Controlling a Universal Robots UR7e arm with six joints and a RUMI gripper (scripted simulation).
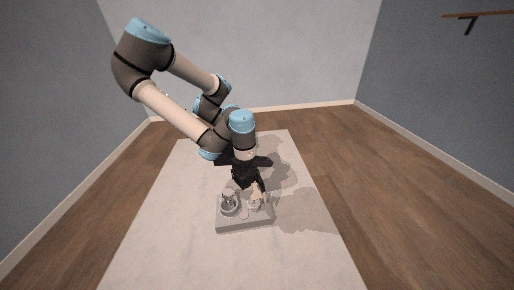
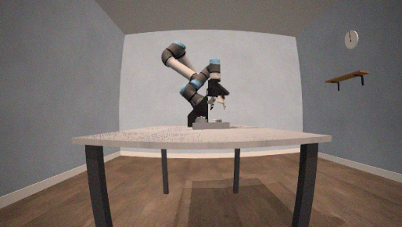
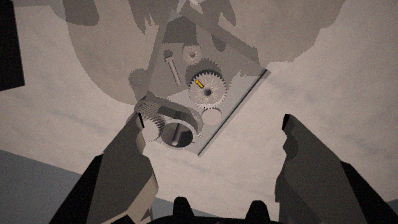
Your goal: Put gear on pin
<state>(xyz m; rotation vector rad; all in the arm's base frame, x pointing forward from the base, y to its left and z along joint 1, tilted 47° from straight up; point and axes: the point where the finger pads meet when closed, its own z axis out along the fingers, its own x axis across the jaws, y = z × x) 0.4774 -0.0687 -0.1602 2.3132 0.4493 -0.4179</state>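
Observation:
In the wrist view a grey base plate [image 3: 239, 79] lies on the table. The loose gear with a yellow arrow [image 3: 206, 90] lies flat on it, arrow side up. A raised collar [image 3: 192, 125] with a pin standing in its middle sits at the plate's near corner. A wide toothed gear stands beside the collar, partly hidden behind my left finger. My gripper [image 3: 210, 114] [image 1: 256, 192] [image 2: 218, 101] is open and empty. It hangs above the plate [image 1: 245, 222] [image 2: 211, 125], clear of every part.
A small gear, a thin post [image 3: 172, 67] and a flat round disc [image 3: 211, 116] also sit on the plate. The plate rests mid-table, near the arm's base. A shelf [image 2: 346, 77] and a clock [image 2: 351, 39] hang on the far right wall.

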